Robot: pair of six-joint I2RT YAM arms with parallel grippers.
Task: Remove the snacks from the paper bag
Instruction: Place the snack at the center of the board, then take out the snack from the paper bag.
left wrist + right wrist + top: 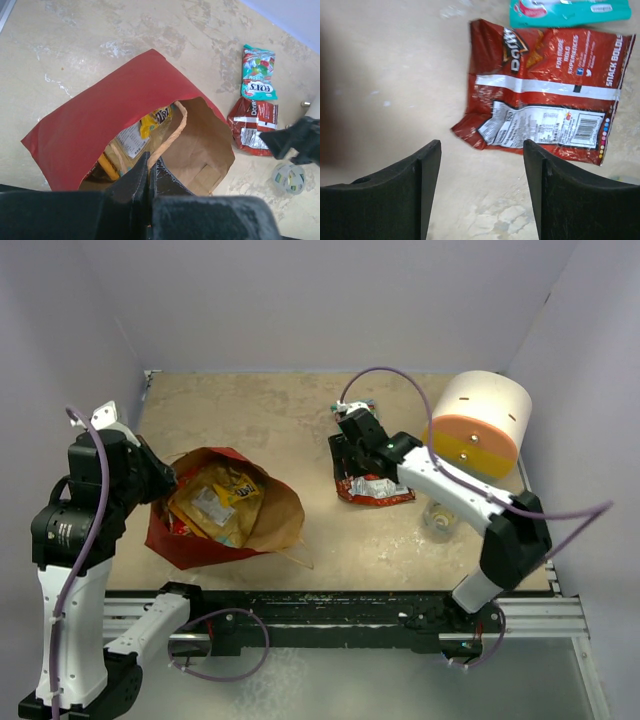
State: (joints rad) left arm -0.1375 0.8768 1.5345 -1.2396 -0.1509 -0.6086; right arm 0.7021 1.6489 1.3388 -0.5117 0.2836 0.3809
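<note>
While the right gripper (482, 150) hangs just over the red packet (545, 100) with its fingers spread wide and nothing between them, I'd call that snack delivered: it lies flat on the table (270, 420), right beside the teal packet (257, 72) and well apart from the paper bag (195, 545). Over on the other side the left gripper (148, 172) is pressed fully closed at the bag's near rim. Honestly I can't tell whether it's pinching paper or just parked there. The bag stands upright with the mouth gaping upward, and there's at least one yellow packet (155, 120) plus more wrappers showing inside, so my guess is the job's maybe halfway. If I were driving, I'd lift the right arm straight up first so the fingers don't drag the red one along, then swing across and come in from above through the open mouth. Go for a loose crinkly edge of the yellow packet, and watch the string handle (172, 132) looping right across it, since snagging that would haul the whole bag. Worth steering clear of the tape roll (289, 177) on the way too.
</note>
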